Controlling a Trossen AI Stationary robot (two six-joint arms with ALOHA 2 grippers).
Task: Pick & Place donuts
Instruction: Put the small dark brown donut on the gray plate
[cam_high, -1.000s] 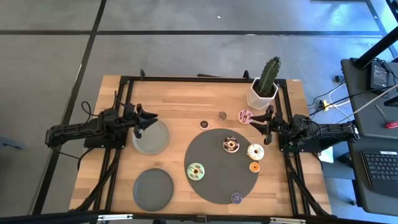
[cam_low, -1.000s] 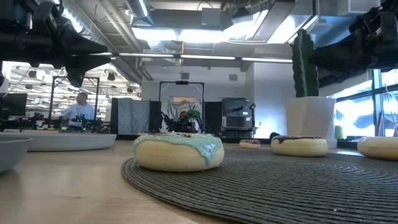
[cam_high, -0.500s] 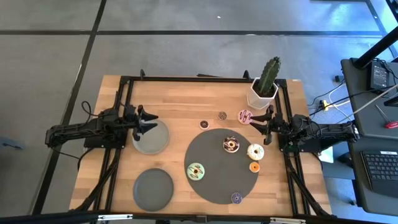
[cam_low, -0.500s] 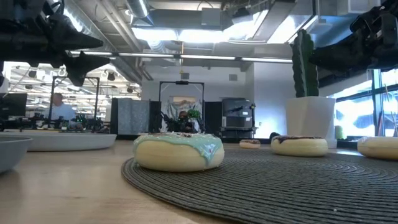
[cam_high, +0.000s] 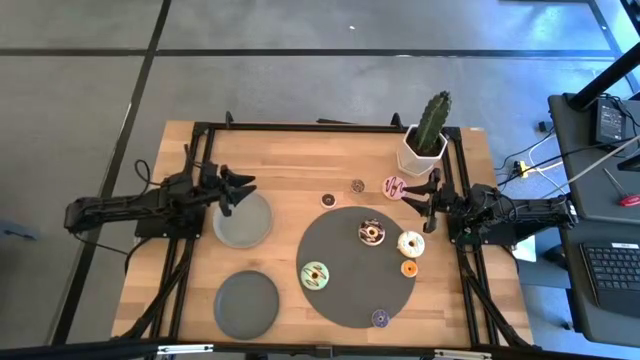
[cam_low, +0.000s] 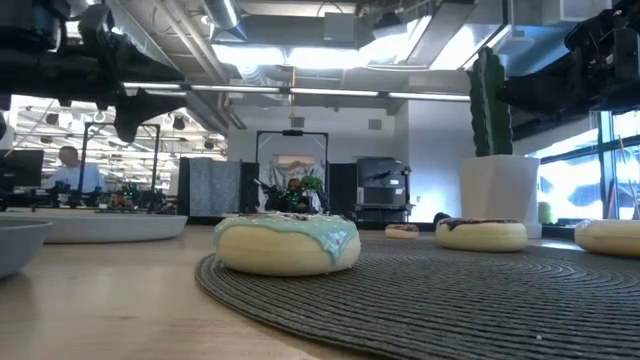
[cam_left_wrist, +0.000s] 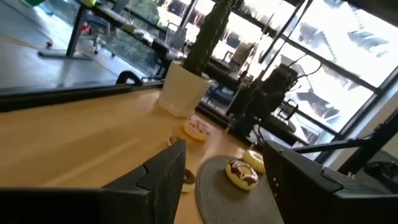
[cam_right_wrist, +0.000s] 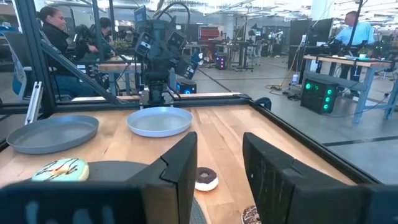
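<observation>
The donuts are small toy rings. On the large dark grey disc (cam_high: 340, 290) lie the pale green (cam_high: 315, 275), chocolate (cam_high: 372, 233), white (cam_high: 411, 243), orange (cam_high: 409, 268) and purple (cam_high: 380, 318) ones. On the wood beyond it lie a pink-striped one (cam_high: 395, 186) and two small brown ones (cam_high: 358, 185) (cam_high: 327, 200). My left gripper (cam_high: 238, 193) hovers open over the far plate's (cam_high: 250, 225) far rim. My right gripper (cam_high: 428, 200) hovers open just right of the pink-striped donut, beside the disc's far right edge. In the low view the pale green donut (cam_low: 288, 245) is nearest.
A second grey plate (cam_high: 247, 303) sits near the left front. A cactus in a white pot (cam_high: 425, 145) stands at the far right, just behind my right gripper. A black frame (cam_high: 300, 127) runs along the table's edges. Bare wood lies between the plates and the disc.
My left gripper has drifted slightly toward the table's far edge above the far plate and has tipped more level, staying open. The donuts and my right arm have kept still. A person in the room behind has walked leftward.
</observation>
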